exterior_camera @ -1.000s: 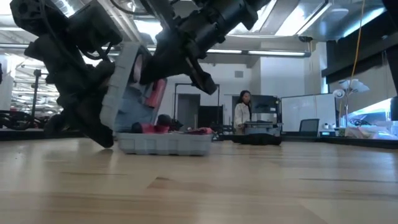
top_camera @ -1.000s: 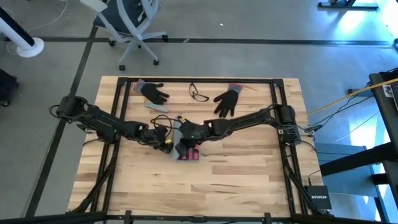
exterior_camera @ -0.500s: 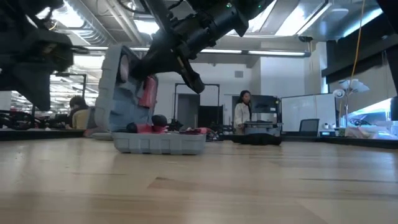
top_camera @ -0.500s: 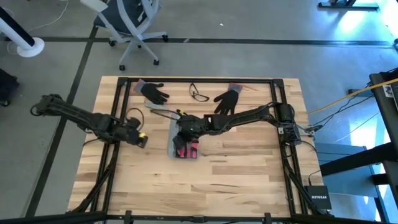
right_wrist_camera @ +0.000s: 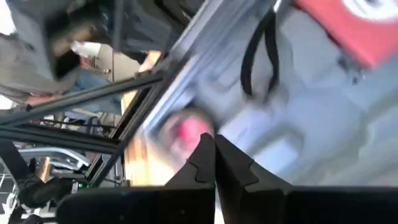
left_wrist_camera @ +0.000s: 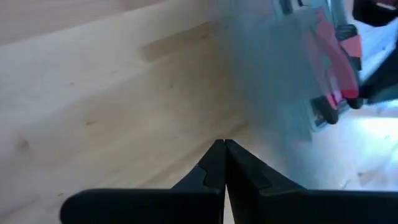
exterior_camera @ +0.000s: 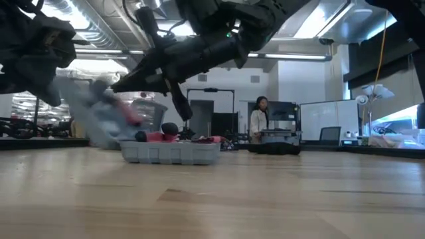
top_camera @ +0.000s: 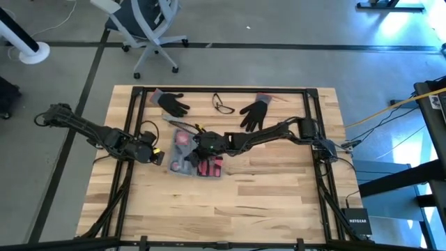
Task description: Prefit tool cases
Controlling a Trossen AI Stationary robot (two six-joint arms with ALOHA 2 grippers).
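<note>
Still falling open on the tabletop (top_camera: 265,195), the tool case (top_camera: 189,157) sits in the middle between the two arms. The right jaws (top_camera: 197,144) are shut and empty, right over the case. The left jaws (top_camera: 159,157) are shut too, holding nothing, just beside the case.

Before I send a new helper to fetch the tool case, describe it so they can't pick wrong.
Start at the wooden table and look to its middle, between the two arms. The tool case is there, its lid still falling open, blue-grey with red tools in its recesses. The black gloves and eyeglasses sit along the far edge instead.
</note>
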